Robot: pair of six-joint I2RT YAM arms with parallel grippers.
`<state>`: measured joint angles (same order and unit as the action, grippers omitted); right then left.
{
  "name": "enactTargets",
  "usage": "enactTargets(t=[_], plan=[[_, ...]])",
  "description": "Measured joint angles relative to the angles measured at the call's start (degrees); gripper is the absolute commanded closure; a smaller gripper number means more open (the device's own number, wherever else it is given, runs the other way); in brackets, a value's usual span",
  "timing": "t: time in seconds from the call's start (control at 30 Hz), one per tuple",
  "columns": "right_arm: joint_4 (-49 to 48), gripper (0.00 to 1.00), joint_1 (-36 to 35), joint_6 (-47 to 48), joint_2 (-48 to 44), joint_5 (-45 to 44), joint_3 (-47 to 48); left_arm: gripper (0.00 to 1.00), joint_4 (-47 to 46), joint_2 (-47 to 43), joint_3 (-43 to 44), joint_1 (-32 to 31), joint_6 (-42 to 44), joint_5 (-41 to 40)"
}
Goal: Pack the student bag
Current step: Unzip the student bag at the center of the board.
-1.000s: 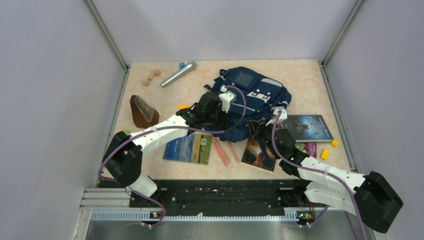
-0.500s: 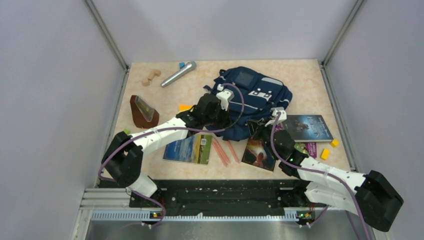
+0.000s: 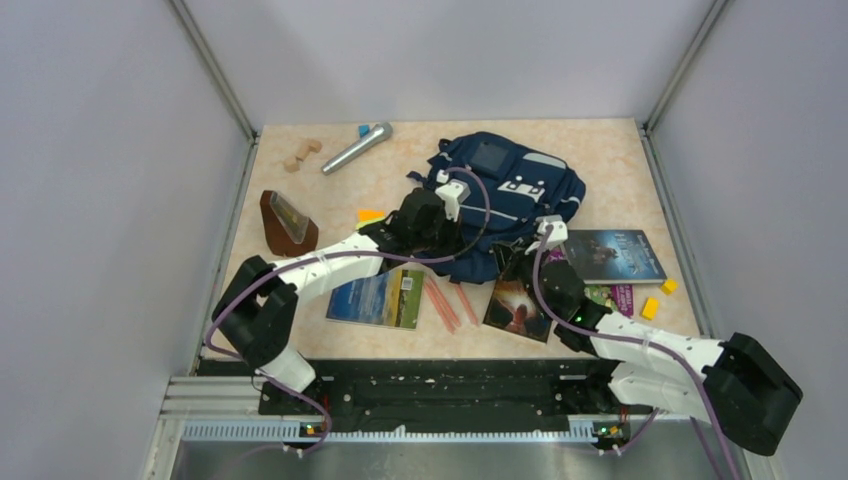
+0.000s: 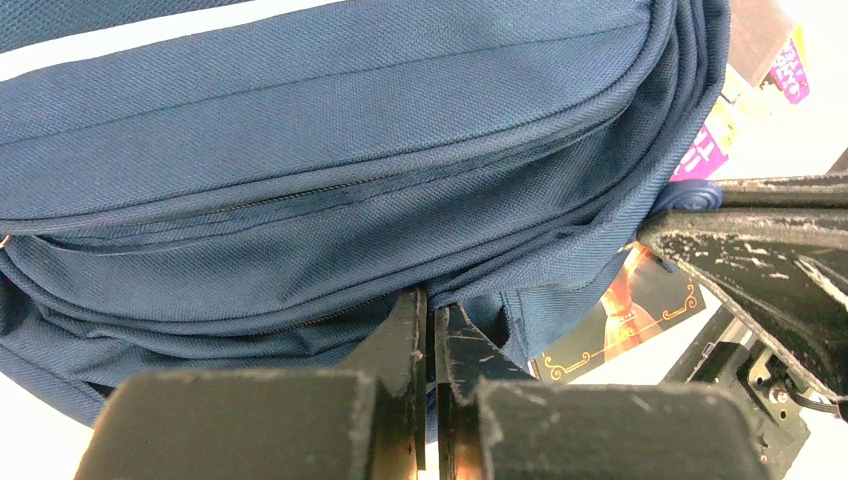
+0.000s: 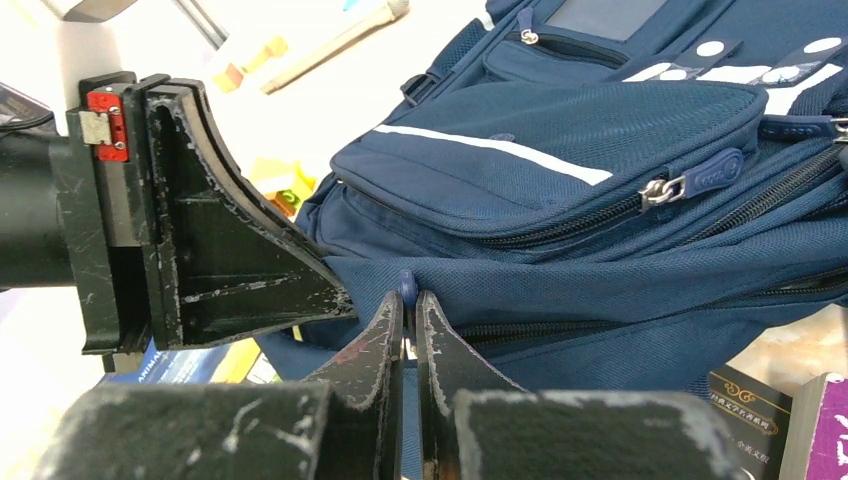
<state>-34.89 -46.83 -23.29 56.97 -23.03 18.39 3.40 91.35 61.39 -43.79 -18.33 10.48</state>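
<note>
Right in front of both hands, the student bag (image 3: pixel 505 185) lies on the worktop (image 3: pixel 330 205). See the left hand (image 4: pixel 432 300) pinched tight on its navy fabric; the right hand (image 5: pixel 410 300), just beside it, nipped shut on a blue zipper pull (image 5: pixel 405 283).

The top camera looked down over the whole tabletop (image 3: pixel 600 150); both wrist cameras, close in, shared the bag's (image 4: pixel 300 150) edge.

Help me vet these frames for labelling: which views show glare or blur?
Left wrist: table beside the student bag washes out white; left gripper blurred at its base. Right wrist: table blown out top-left; right gripper soft at its base. Top external: even, sharp.
</note>
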Motion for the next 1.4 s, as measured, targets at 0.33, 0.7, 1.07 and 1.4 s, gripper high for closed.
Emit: enactTargets(t=[0.33,0.7,1.07,1.4], plan=[[-2.03,1.0,-2.32,2.78,1.33,-0.76,-0.15,1.0,-0.79,2.25,0.72,0.04,-1.49,0.68],[-12.55,1.0,-4.7,7.17,7.23,-2.97,-3.1,1.0,-0.87,3.74,1.73,0.04,-2.93,0.63],[-15.45,1.0,-5.44,8.2,11.78,-2.82,-3.13,0.67,-1.03,0.2,-0.81,0.04,0.66,-0.42],[-14.82,0.89,-6.75,8.13,14.69,-0.85,-2.95,0.52,-7.13,-15.06,-8.33,-0.85,0.5,-2.62]])
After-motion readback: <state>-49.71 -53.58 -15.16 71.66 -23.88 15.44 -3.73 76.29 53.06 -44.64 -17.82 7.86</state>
